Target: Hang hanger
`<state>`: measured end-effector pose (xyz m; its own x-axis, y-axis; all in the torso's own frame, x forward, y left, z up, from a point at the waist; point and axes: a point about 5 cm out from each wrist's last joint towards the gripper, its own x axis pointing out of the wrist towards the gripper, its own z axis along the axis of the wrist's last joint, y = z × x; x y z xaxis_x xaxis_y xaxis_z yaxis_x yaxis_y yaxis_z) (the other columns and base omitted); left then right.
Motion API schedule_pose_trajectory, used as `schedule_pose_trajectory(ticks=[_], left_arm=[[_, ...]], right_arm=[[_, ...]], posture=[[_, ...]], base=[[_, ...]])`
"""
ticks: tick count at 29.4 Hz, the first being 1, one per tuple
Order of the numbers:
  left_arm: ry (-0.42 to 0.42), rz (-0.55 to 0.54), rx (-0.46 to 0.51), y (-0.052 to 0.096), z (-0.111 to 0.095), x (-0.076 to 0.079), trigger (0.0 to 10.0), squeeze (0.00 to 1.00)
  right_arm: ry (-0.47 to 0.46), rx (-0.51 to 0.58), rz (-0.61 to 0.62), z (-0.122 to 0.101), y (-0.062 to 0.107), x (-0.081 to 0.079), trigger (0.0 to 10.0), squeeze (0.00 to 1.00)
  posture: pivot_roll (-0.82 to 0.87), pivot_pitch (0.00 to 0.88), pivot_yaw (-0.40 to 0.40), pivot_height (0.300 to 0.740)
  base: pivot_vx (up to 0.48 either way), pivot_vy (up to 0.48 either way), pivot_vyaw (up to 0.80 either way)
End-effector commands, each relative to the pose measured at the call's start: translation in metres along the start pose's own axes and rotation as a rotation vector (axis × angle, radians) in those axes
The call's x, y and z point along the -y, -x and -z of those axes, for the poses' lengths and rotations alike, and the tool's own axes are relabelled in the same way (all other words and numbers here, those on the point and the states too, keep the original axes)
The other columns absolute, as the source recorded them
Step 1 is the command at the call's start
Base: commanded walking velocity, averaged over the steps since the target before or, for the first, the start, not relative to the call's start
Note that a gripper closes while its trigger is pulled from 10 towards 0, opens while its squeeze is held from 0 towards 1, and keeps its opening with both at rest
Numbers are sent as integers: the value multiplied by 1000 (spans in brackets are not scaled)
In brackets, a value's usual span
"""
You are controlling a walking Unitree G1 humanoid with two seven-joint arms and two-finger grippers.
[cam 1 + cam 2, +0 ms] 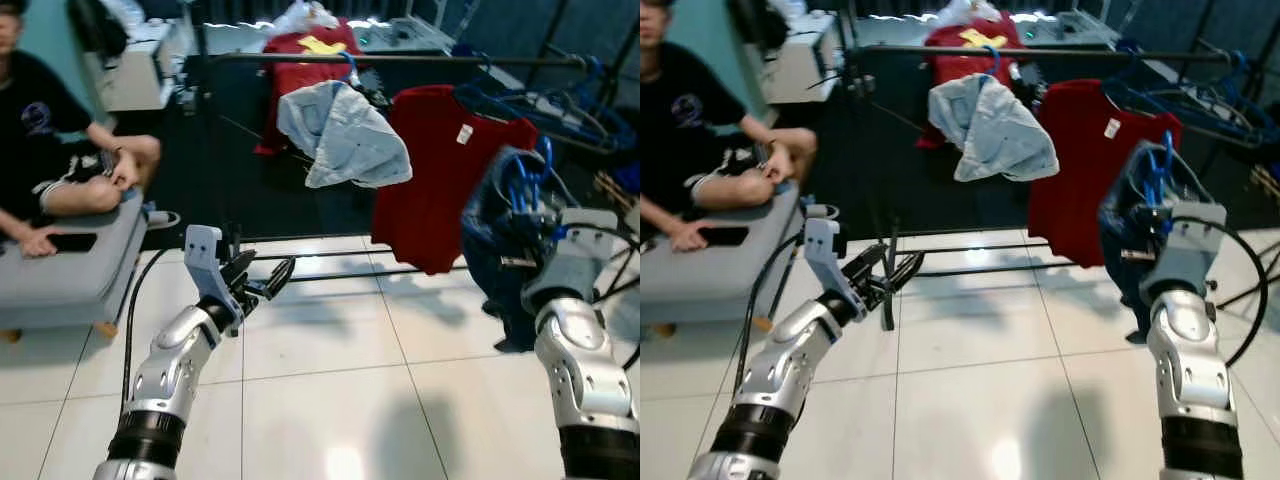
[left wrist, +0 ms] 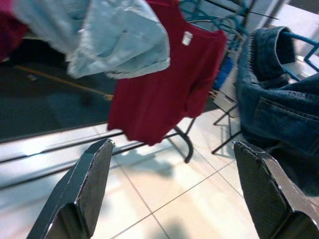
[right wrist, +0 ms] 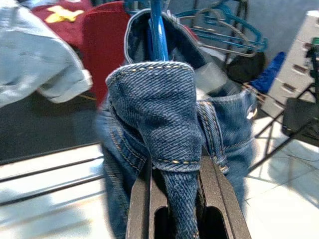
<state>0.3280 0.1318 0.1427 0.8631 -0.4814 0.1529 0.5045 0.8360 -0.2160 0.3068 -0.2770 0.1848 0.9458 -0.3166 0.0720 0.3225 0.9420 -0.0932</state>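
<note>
- Denim garment (image 1: pixel 505 235) on a blue hanger (image 1: pixel 525 175) is riding in the right claw (image 1: pixel 520 225) in the left eye view, raised in front of the clothes rail (image 1: pixel 400 58) but hanging well below the bar, so the hook is not yet sitting on it. A red T-shirt (image 1: pixel 440 170) and a pair of pale blue shorts (image 1: pixel 340 135) are already hanging there.
- Right eye view is showing the left claw (image 1: pixel 895 272) reaching forward low over the tiled floor (image 1: pixel 970 400), released and gripping nothing, while a person (image 1: pixel 700 130) is sitting on a grey bench (image 1: pixel 710 270) at the robot's left.
- Left wrist view is looking between its two spread fingers (image 2: pixel 89 184) toward the red shirt and the denim.
- Right wrist view is showing its fingers (image 3: pixel 214 199) clenching on a fold of denim, with the hanger's blue hook rising above.
- Judging by this, the pick-up is done; lifting the hook over the rail and letting go are remaining.
</note>
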Motion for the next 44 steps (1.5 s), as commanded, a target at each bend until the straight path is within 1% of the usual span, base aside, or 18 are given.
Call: schedule_pose_trajectory(ticks=[1,2,3,4,5,6,7,8,18,27,33,36,44], left_arm=[[2,2,-18,3,4,2,10000,0],[2,2,-18,3,4,2,10000,0],[3,1,-20,3,4,3,10000,0],[4,0,-22,4,4,3,10000,0],[4,0,-24,4,4,4,10000,0],[5,0,-25,4,4,4,10000,0],[6,1,-26,4,4,4,10000,0],[6,1,-27,4,4,4,10000,0],[1,4,-34,4,6,5,10000,0],[4,12,-44,4,7,8,10000,0],[14,30,-56,2,9,14,10000,0],[9,29,-67,2,10,15,10000,0],[12,23,-82,4,10,14,10000,0]], right_arm=[[7,60,13,-11,0,4,78,0],[7,60,13,-11,0,4,78,0],[2,64,10,-12,0,4,1294,0],[-4,69,7,-14,-1,5,3922,0],[-8,73,4,-15,-1,5,4824,0],[-12,79,0,-17,-2,5,7686,0],[-14,83,-2,-18,-2,6,7686,0],[-20,89,-4,-20,-2,6,10000,0],[-40,130,-7,-33,-4,12,10000,0],[-32,146,1,-39,-6,17,10000,0],[-32,158,14,-43,-7,21,10000,0],[-34,155,18,-43,-7,21,10000,0],[-47,139,6,-39,-7,19,10000,0]], posture=[[-12,58,-16,740],[-12,58,-16,740],[-12,58,-16,740],[-12,58,-16,740],[-13,59,-14,740],[-13,59,-14,740],[-13,59,-14,740],[-15,59,-14,740],[-17,60,-13,740],[-23,50,-14,740],[-26,48,-14,740],[-26,54,-15,740],[-21,62,-16,740]], base=[[382,0,0],[382,0,0],[382,0,0],[390,0,0],[390,0,0],[390,0,0],[390,0,0],[394,0,0],[398,0,0],[402,0,0],[427,0,0],[283,-382,0],[0,-450,0]])
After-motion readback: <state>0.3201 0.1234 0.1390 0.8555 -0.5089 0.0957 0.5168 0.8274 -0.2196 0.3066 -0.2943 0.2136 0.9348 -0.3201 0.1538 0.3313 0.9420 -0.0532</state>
